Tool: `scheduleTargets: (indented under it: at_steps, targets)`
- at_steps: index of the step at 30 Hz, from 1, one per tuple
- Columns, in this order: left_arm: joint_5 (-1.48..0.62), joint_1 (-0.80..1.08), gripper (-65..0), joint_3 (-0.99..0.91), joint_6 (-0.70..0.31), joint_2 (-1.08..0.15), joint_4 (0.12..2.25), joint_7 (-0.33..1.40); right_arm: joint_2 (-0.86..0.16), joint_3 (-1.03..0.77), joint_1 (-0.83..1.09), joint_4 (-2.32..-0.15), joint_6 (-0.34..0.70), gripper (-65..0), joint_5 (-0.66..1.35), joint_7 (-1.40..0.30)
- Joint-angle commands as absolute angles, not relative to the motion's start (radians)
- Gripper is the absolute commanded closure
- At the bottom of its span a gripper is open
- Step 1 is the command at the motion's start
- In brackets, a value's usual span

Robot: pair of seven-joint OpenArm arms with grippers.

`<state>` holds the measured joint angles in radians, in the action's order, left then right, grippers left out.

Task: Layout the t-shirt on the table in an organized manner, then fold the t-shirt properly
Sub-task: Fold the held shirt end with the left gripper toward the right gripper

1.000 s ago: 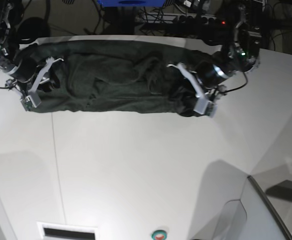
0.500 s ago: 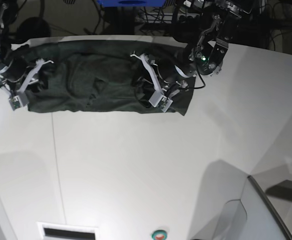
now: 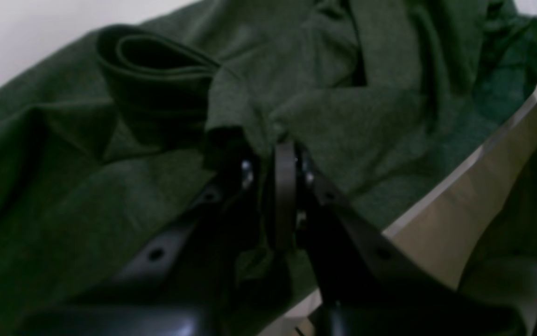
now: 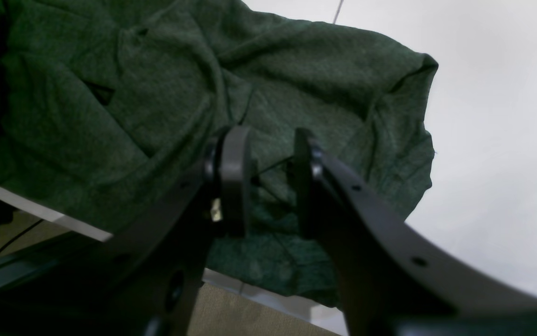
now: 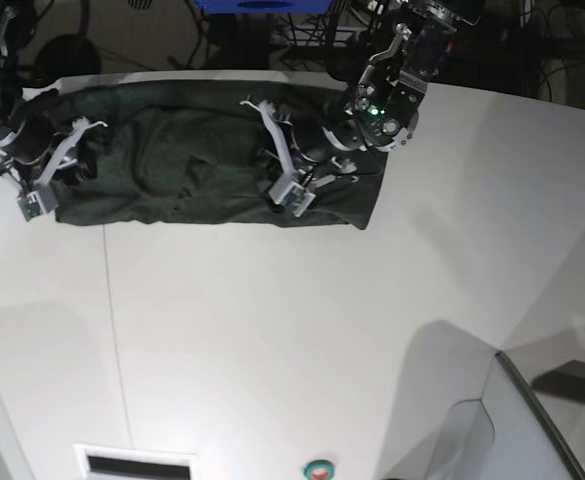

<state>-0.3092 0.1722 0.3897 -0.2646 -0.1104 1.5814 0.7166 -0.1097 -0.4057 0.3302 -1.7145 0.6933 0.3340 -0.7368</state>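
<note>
Your shirt [image 5: 202, 170] is lying along the far edge of the table [image 5: 302, 330], bunched into a wide, wrinkly band, with the right-hand end in the base view folded over on itself. Your left gripper [image 3: 278, 154] is pinched tight on a fold of fabric near the middle of the shirt. Your right gripper [image 4: 271, 179] sits at the other end with its jaws partly apart over the cloth; a crease runs between them, but I can't tell if it's actually gripping anything.
</note>
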Motion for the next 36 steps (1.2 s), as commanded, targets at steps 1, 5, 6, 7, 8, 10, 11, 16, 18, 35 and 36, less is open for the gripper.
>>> scheduleTargets:
  at_steps: [1, 5, 6, 7, 8, 10, 11, 16, 18, 35, 36]
  targets:
    - [-0.325, 0.157, 0.0, 0.401, -0.272, -0.104, 1.589, 0.694, -0.119, -0.409, 0.326, -1.73, 0.698, -15.5, 0.348, -0.719]
    - [-0.325, 0.15, 0.0, 0.414, -0.272, -0.104, 1.564, 0.694, -0.119, -0.409, 0.326, -1.73, 0.698, -15.5, 0.348, -0.719]
    - [-0.325, 0.15, 0.0, 0.414, -0.272, -0.102, 1.561, 0.694, -0.119, -0.409, 0.326, -1.73, 0.698, -15.5, 0.348, -0.719]
    - [-0.325, 0.148, 0.0, 0.414, -0.272, -0.102, 1.56, 0.694, -0.117, -0.409, 0.326, -1.73, 0.698, -15.5, 0.348, -0.719]
    - [-0.323, 0.145, 0.0, 0.415, -0.272, -0.102, 1.56, 0.694, -0.117, -0.409, 0.326, -1.73, 0.698, -15.5, 0.348, -0.719]
    - [-0.323, 0.134, 0.0, 0.417, -0.272, -0.104, 1.557, 0.694, -0.117, -0.409, 0.326, -1.73, 0.698, -15.5, 0.348, -0.719]
    - [-0.323, 0.134, 0.0, 0.418, -0.272, -0.105, 1.555, 0.694, -0.117, -0.407, 0.326, -1.73, 0.698, -15.5, 0.348, -0.719]
    - [-0.323, 0.122, -4.3, 0.498, -0.272, -0.122, 1.563, 0.694, -0.114, -0.407, 0.326, -1.73, 0.698, -15.5, 0.348, -0.72]
    - [-0.309, 0.096, -10.5, 0.559, -0.272, -0.125, 1.561, 0.694, -0.113, -0.407, 0.326, -1.73, 0.698, -15.5, 0.348, -0.72]
    - [-0.031, 0.179, -49.4, 0.565, -0.272, -0.163, 1.764, 0.694, -0.117, -0.404, 0.309, -1.73, 0.698, -15.5, 0.348, -0.725]
    - [-0.039, 0.213, -49.2, 0.479, -0.272, -0.176, 1.808, 0.694, -0.117, -0.404, 0.308, -1.733, 0.698, -15.5, 0.348, -0.727]
